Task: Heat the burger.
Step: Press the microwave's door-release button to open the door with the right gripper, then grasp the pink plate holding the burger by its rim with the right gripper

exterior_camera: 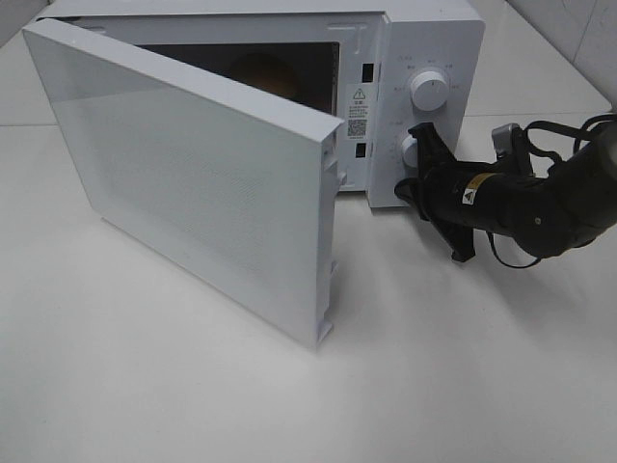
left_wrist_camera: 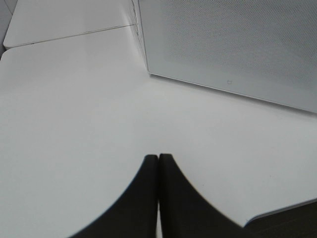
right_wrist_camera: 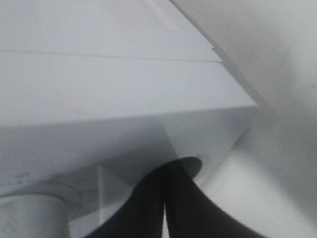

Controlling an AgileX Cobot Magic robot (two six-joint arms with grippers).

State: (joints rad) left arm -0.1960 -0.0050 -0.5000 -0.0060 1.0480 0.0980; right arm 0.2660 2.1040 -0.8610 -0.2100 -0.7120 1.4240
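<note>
I see a white bench [exterior_camera: 154,386] across my high view; a seam [left_wrist_camera: 74,33] divides its panels. Pale tiles [exterior_camera: 581,34] rise behind; lighting soft, even.

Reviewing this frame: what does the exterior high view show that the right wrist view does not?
Only the exterior high view: the upper dial and a dim golden-brown shape in the cavity, likely the burger. Only the right wrist view: the right claw up close, plainly shut. Both: the white microwave, its open door, its lower dial, and the right claw beside that dial.
</note>
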